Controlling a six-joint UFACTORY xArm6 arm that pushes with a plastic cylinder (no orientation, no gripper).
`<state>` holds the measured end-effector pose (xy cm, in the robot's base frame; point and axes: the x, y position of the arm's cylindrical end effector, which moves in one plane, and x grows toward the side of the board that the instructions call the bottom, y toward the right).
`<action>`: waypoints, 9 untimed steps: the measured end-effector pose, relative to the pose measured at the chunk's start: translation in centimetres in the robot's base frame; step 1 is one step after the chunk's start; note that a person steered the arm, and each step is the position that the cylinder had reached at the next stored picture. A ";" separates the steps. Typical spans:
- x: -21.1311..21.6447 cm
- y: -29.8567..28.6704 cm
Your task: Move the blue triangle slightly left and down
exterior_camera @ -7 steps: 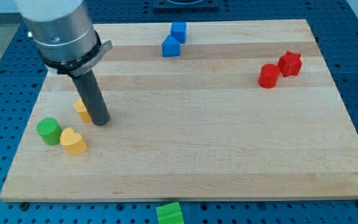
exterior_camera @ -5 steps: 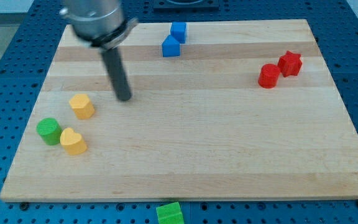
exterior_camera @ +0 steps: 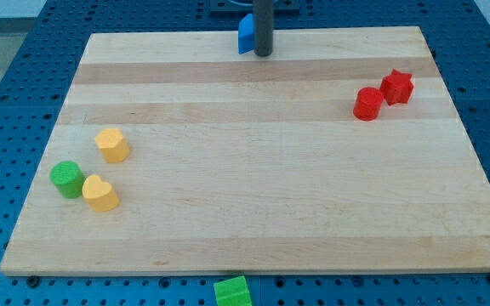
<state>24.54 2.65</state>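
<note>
One blue block (exterior_camera: 245, 33), shape unclear behind the rod, is showing at the board's (exterior_camera: 253, 161) top edge, touching the left of the graspless tip (exterior_camera: 264, 54), which is lining up; next comes a left-and-down push.

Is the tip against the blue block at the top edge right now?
Cannot tell. In the camera view my tip sits at the right side of the blue block, the rod overlapping it, so no gap or contact shows plainly.
</note>
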 end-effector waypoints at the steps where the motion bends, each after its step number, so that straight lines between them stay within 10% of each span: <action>1: -2.9 0.7; 5: 10.0 -21.1; 9: 8.0 -28.6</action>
